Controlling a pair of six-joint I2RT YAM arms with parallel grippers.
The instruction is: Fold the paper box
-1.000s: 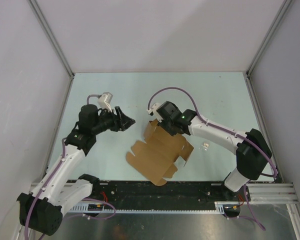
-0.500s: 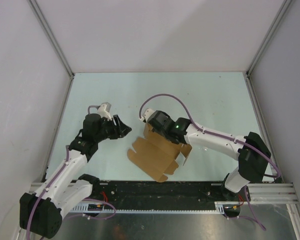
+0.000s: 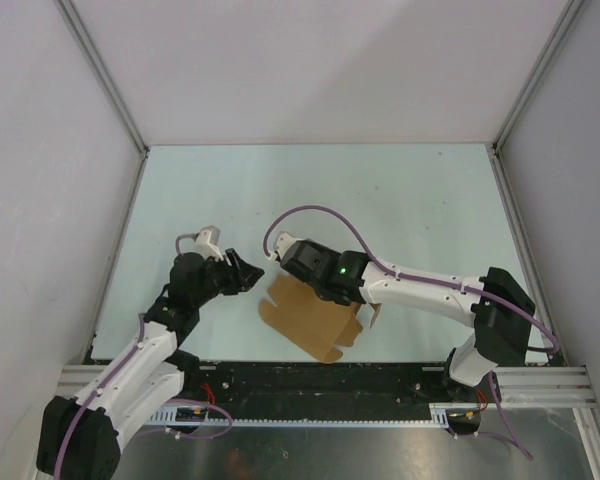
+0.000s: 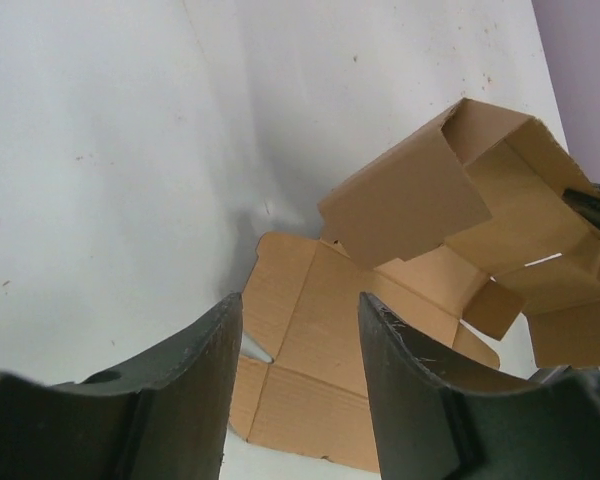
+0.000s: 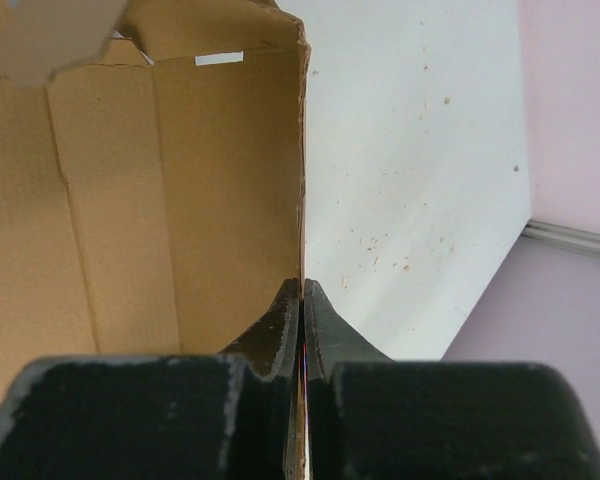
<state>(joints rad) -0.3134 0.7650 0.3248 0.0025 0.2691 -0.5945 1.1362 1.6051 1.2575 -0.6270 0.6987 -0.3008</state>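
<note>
Cardboard, plain brown and creased: your box (image 3: 300, 325) is half-formed, with a flat base panel and tabs lying on the table (image 3: 430, 200) and other panels raised into an open-ended shell. It sits near the table's front edge, about midway across. Your right fingers (image 5: 302, 318) are pressed together on the top edge of one upright wall. Your left fingers (image 3: 248, 272) stand apart just beside the box's left corner, with nothing between them. Compared with a second ago, the box has stayed roughly in place, and the left fingers have drawn back toward the front edge to meet it.
</note>
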